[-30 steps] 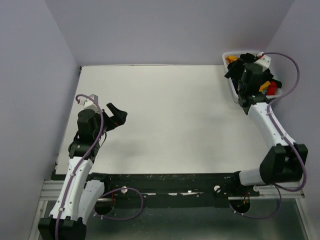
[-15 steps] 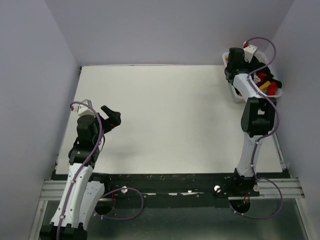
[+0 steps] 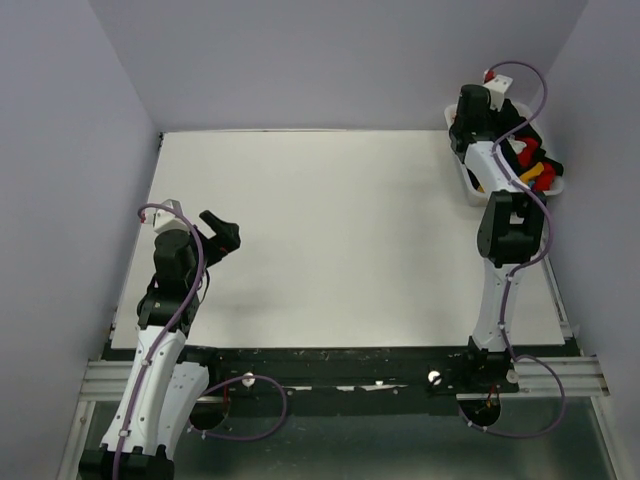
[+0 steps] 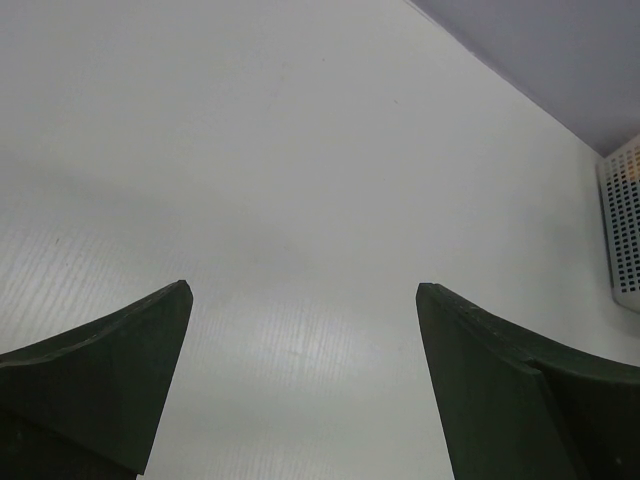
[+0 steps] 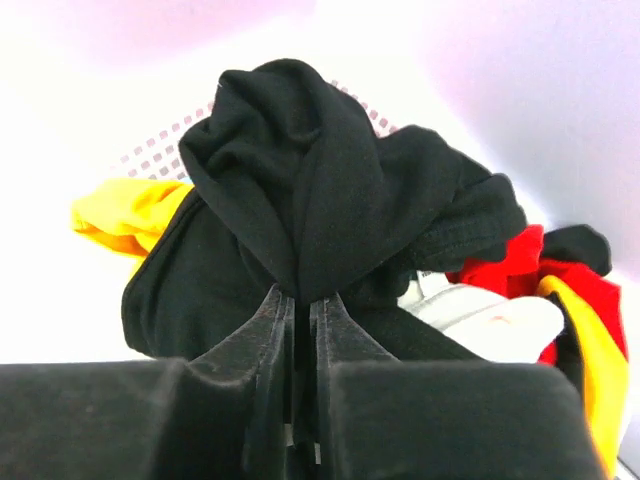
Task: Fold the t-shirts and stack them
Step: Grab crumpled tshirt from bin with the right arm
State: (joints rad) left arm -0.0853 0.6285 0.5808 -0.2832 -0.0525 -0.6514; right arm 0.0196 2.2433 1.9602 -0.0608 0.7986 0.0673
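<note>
The t-shirts lie bunched in a white slatted basket [image 3: 466, 180] at the table's far right corner. In the right wrist view a black t-shirt [image 5: 320, 190] rises in a gathered peak, and my right gripper [image 5: 303, 297] is shut on a fold at its base. An orange-yellow shirt [image 5: 125, 215] shows to the left, with a red one [image 5: 500, 265] and a white one [image 5: 480, 315] to the right. My left gripper [image 3: 222, 232] hovers open over the left side of the bare table [image 4: 300, 150], with nothing between its fingers [image 4: 120, 370].
The basket's perforated wall [image 5: 160, 150] stands behind the shirts, and its corner [image 4: 625, 230] shows at the right edge of the left wrist view. Lavender walls close the table on three sides. The right arm [image 3: 510, 230] stretches along the right edge.
The right arm swung upright and reached deeper into the basket, and its gripper went from open to shut on the black t-shirt. The left arm drew back slightly.
</note>
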